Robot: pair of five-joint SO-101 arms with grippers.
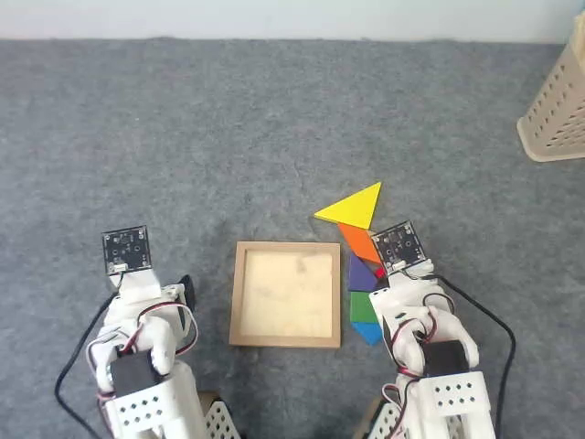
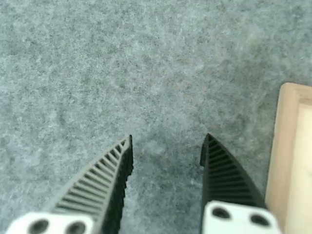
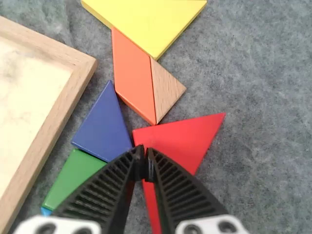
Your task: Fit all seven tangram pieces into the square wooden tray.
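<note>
Count: seven pieces, one tray (image 1: 284, 246), two grippers.

Pieces: yellow triangle (image 3: 146, 19), orange parallelogram (image 3: 132, 73), plain wood triangle (image 3: 165, 90), dark blue triangle (image 3: 102, 126), red triangle (image 3: 183, 139), green piece (image 3: 73, 178), light blue piece (image 3: 45, 211) (mostly hidden). All lie on the desk (image 1: 274, 119) beside the tray, none inside.

Right gripper (image 3: 145, 153): closed, tips over the red triangle's corner.

Left gripper (image 2: 168, 141): open over the desk beside the tray's opposite edge.

- The right claw (image 3: 144, 155) covers part of the red triangle (image 3: 183, 136).
- The light blue piece (image 1: 369, 333) lies partly under the right arm.
- The high view's edge crops the basket (image 1: 558, 101).
</note>
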